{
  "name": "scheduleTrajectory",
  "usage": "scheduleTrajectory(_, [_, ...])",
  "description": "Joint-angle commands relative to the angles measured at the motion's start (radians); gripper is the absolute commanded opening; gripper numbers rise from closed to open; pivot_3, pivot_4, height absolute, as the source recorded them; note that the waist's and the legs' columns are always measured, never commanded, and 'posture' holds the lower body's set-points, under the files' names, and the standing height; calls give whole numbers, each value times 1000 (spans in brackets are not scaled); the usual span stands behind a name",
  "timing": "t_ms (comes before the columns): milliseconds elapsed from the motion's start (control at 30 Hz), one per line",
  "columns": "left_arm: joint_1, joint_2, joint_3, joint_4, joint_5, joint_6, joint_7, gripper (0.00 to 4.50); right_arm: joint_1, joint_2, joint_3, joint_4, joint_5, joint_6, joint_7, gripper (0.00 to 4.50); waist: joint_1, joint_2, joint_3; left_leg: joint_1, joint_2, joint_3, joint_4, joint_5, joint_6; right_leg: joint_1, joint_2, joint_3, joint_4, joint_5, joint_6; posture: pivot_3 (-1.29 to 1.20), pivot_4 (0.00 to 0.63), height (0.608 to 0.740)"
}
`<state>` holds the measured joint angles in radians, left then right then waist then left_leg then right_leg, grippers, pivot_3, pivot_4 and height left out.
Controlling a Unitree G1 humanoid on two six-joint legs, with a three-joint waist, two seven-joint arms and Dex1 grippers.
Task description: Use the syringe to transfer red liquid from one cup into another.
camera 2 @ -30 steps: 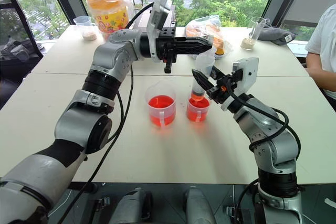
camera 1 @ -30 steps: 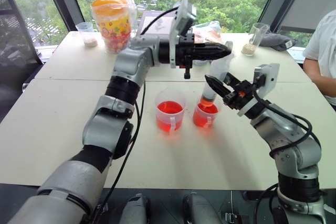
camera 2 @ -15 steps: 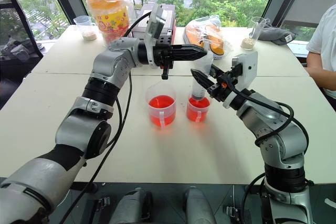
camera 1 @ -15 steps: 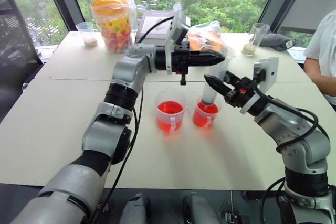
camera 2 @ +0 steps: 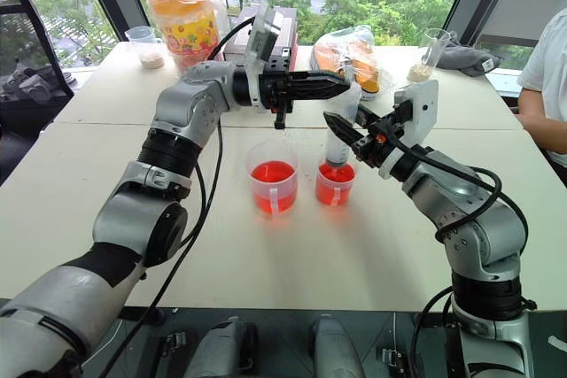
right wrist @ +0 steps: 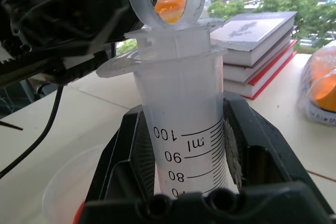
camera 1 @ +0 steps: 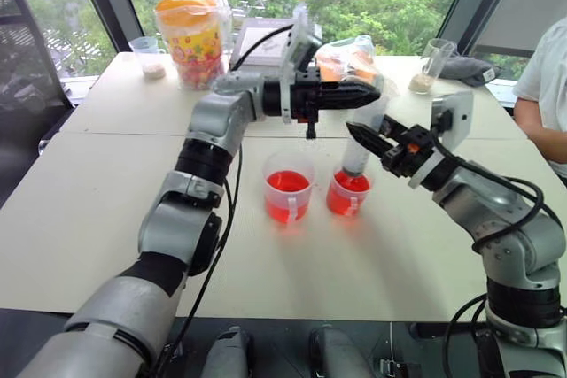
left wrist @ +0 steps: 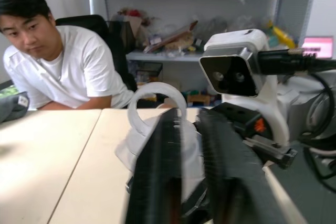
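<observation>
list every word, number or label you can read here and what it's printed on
"100", "90", "80" and "ml", beside printed scale marks: on the barrel of the large clear plastic syringe.
"ALL" and "SP", cut off at the picture's edge: on the orange item in a clear bag.
Colourful print on the tall orange-lidded snack tub: too small to read.
Spines of the stacked red-edged books: no readable text.

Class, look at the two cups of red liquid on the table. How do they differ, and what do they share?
The left cup is wider and stands free; the right cup is narrower and has the syringe standing tip-down in it, held by the right claw. Both are clear cups on the table, upright, side by side, with red liquid.
</observation>
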<state>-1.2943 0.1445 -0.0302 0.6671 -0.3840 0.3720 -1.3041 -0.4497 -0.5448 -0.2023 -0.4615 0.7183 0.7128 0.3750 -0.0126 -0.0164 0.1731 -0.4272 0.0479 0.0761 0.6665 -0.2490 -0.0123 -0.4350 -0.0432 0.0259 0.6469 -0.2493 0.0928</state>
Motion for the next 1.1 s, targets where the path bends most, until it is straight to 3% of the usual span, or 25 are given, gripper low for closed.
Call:
scheduleTrajectory(33, [-40, 25, 32, 9, -19, 38, 18, 2415, -30, 0, -31, -103, 40, -45, 23, 1426, -3, 0, 0, 0, 0, 0, 0, 0, 0, 0, 0, 0, 0, 0, 0, 0, 150, 740])
scheduleTrajectory(133, [-62, 46, 67, 1, -43, 46, 30, 4001, -16, 5, -19, -98, 38, -41, 30, 1426, -3, 0, 0, 0, 1, 0, 0, 0, 0, 0, 1, 0, 0, 0, 0, 0, 150, 740])
scheduleTrajectory(167, [-67, 53, 77, -3, -49, 48, 36, 4369, -14, 6, -16, -95, 37, -40, 31, 1426, -3, 0, 0, 0, 1, 0, 0, 0, 0, 0, 1, 0, 0, 0, 0, 0, 150, 740])
scheduleTrajectory(200, [-69, 60, 86, -8, -55, 51, 41, 4457, -11, 7, -13, -93, 36, -41, 34, 1426, -3, 0, 0, 0, 1, 0, 0, 0, 0, 0, 1, 0, 0, 0, 0, 0, 150, 740])
scheduleTrajectory(533, [62, 186, 142, -240, -141, 191, 89, 4457, -53, -25, -43, -13, 2, -11, 5, 1426, -3, 0, 0, 0, 1, 0, 0, 0, 0, 0, 0, 0, 1, 0, 0, 0, 150, 740])
scheduleTrajectory(667, [189, 235, 154, -410, -207, 311, 125, 4457, -167, -101, -121, 60, 87, 111, -24, 1426, -3, 0, 0, 1, 1, 1, 1, 0, 0, 0, -1, 0, 2, 0, 0, 0, 150, 740])
scheduleTrajectory(800, [307, 289, 164, -545, -253, 381, 162, 4457, -359, -195, -185, 248, 151, 356, -127, 1426, -2, 0, 0, 1, 1, 1, 1, 0, 0, 0, -1, 0, 2, 0, 0, 0, 150, 740])
scheduleTrajectory(900, [398, 331, 160, -619, -266, 398, 180, 4457, -478, -329, -107, 445, 107, 670, -140, 1426, 0, 0, 0, 1, 1, 1, 0, 0, 0, 0, -2, 0, 2, 0, 0, 0, 150, 740])
scheduleTrajectory(1100, [516, 350, 142, -734, -295, 406, 216, 4457, -463, -437, 183, 696, -49, 674, 63, 1426, -2, 0, 0, 0, 0, 2, 0, 0, 0, 0, -2, 1, -1, -1, -2, 0, 150, 740])
